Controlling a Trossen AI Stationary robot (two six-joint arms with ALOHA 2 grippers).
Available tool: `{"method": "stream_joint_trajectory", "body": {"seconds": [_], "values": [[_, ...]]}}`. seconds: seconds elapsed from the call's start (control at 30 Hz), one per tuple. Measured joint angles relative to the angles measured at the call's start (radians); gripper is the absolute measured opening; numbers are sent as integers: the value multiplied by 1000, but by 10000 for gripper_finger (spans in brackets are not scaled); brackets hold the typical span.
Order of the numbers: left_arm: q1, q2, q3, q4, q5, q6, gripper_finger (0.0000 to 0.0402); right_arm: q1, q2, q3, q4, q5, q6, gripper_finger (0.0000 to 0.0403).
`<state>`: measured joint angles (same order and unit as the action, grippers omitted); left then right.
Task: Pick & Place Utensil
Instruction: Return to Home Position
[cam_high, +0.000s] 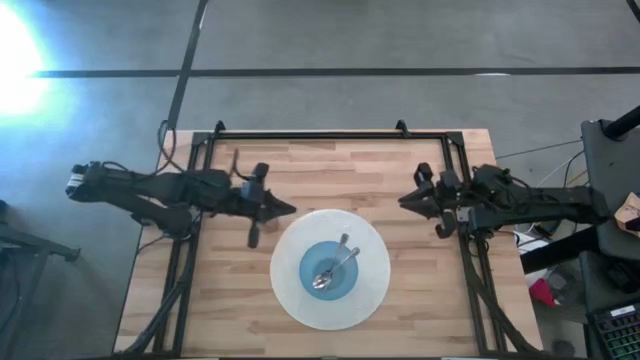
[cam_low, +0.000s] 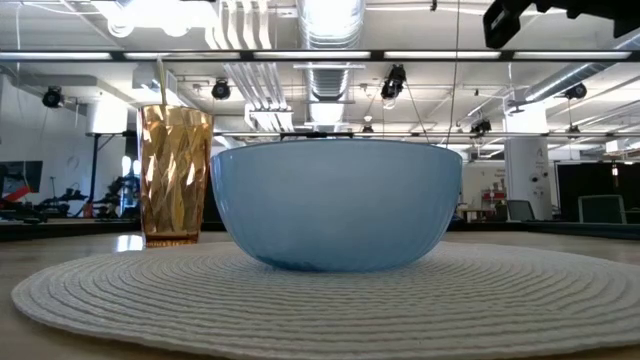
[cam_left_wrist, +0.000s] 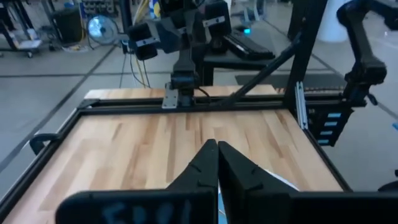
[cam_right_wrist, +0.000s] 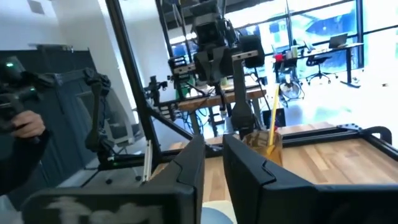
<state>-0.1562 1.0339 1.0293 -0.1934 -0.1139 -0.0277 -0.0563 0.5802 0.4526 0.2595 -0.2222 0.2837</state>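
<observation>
High view, left hand (cam_high: 285, 208) pressed together, right hand (cam_high: 405, 200) slightly parted, both flanking white mat (cam_high: 290, 295)

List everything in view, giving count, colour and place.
Butcher-block wooden table: one, light brown, under everything.
Round woven mat: one, white, mid-table.
Round smooth bowl: one, blue, on the mat.
Metal utensils: two, silver, in the bowl.
Faceted glass: one, amber-yellow, upright beside the mat.
Thin straw: one, yellow, in the glass.
Person's hand: one, beyond the table.
Left claw: dark, shut, left of the mat.
Right claw: dark, open, right of the mat.
</observation>
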Motion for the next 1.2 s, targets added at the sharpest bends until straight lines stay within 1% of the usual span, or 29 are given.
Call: {"method": "stream_joint_trajectory", "body": {"seconds": [0.13, 0.3, 0.47, 0.67, 0.9, 1.2], "values": [[0, -93, -92, 48, 0, -3, 2, 1, -36, 0, -45, 0, -6, 33], [0, -205, -206, 98, -3, -5, 0, 1, -58, 0, -72, 0, -58, 10], [0, -322, -299, 120, -7, -13, 0, 1, -81, 0, -104, 0, -87, 8], [0, -457, -393, 132, -8, -11, 0, 1, -138, 0, -160, 0, -131, 8], [0, -568, -497, 131, -5, 4, 0, 1, -205, 0, -226, 4, -131, 8], [0, -700, -630, 156, 54, 4, 0, 1, -247, 0, -264, 4, -131, 8]]}}
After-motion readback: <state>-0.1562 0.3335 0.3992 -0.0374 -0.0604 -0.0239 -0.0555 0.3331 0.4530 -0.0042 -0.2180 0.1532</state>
